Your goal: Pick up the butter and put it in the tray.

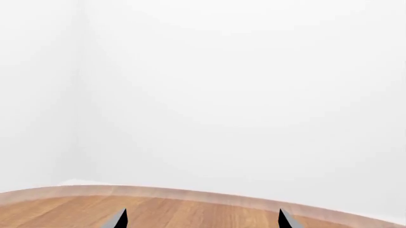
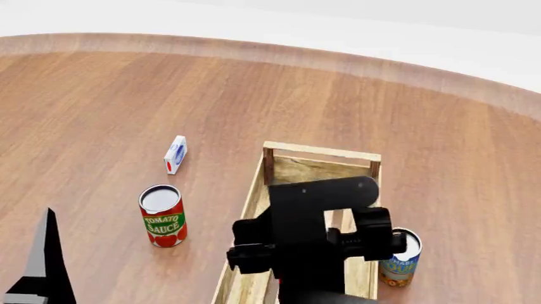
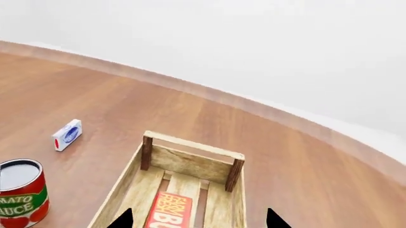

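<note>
**Butter lies in the tray, right arm above it**

Left wrist view: the left gripper (image 1: 201, 219) shows only two dark fingertips at the frame edge, spread wide apart with nothing between them. Beyond them is the table (image 1: 63, 209) edge and blank white wall.

Head view: the right arm's dark bulk covers most of the tray (image 2: 321, 153), so only a sliver of the butter can be seen here and the right gripper's fingers cannot. The far end rail, the corner posts and parts of the side walls and floor show. A tomato can (image 2: 162, 215) stands to the left of the tray, a small carton (image 2: 175, 154) beyond it, and a second can (image 2: 401, 258) (half hidden by the arm) just beside the tray's right wall. A sliver of the left arm shows at the lower left corner.

Right wrist view: the butter (image 3: 169, 212) lies flat on the slats, cut off by the frame so only part of its lettering reads. The right gripper (image 3: 199, 219) has its tips well apart, apparently clear of the box, though the contact area is out of frame.
</note>
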